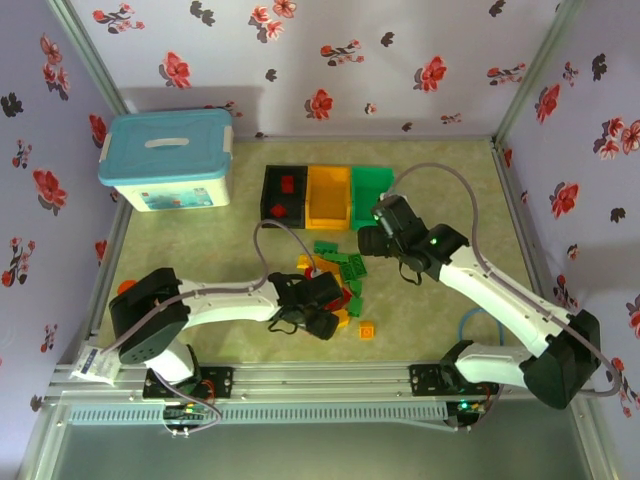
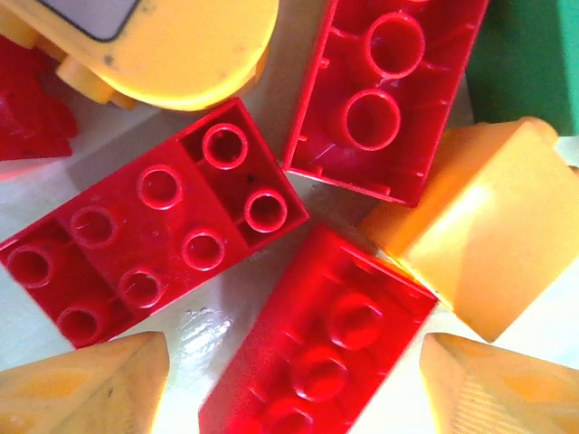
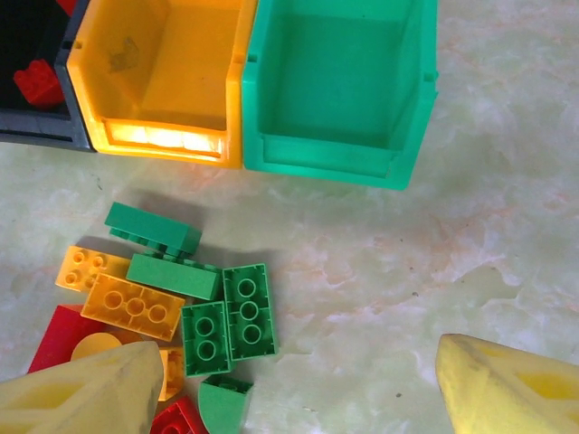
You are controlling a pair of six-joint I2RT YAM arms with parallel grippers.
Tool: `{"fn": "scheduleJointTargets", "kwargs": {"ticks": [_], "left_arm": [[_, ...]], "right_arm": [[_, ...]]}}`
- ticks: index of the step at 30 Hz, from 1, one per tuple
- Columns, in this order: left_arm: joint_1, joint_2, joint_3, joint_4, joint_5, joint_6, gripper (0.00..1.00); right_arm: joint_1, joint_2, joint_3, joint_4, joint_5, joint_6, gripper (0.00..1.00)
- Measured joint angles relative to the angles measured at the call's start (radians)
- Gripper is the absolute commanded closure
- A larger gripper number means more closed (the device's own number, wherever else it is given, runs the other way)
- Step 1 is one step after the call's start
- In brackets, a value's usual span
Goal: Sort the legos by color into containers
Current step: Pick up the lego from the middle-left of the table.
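The legos lie in a loose pile (image 1: pixel 340 275) of red, orange-yellow and green bricks in mid-table. My left gripper (image 1: pixel 328 305) hangs low over the pile's near side. Its jaws are open (image 2: pixel 294 393), with a red brick (image 2: pixel 321 348) lying between the fingertips (image 2: pixel 81 389), untouched. Other red bricks (image 2: pixel 149 221) and a yellow block (image 2: pixel 479 240) crowd around it. My right gripper (image 1: pixel 368 242) is open (image 3: pixel 298 389) above bare table, just right of two green bricks (image 3: pixel 231 316). Behind stand the black (image 1: pixel 285 192), orange-yellow (image 1: pixel 329 197) and green (image 1: pixel 370 190) containers; red bricks (image 3: pixel 38 83) sit in the black one.
A white storage box with a light-blue lid (image 1: pixel 168 160) stands at the back left. One orange brick (image 1: pixel 367 329) lies apart, near the front. Flowered walls close in three sides, and a metal rail (image 1: pixel 320 375) runs along the near edge.
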Motion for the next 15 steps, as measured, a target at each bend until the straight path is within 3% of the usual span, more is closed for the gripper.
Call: {"fn": "scheduleJointTargets", "kwargs": {"ticks": [5, 15], "left_arm": [[-0.005, 0.042, 0.008, 0.002, -0.002, 0.000, 0.34], [-0.014, 0.050, 0.030, -0.013, 0.007, 0.001, 0.62]], "right_arm": [[-0.007, -0.016, -0.020, 0.008, 0.004, 0.001, 0.21], [-0.020, -0.047, -0.068, 0.026, 0.005, 0.019, 0.22]]}}
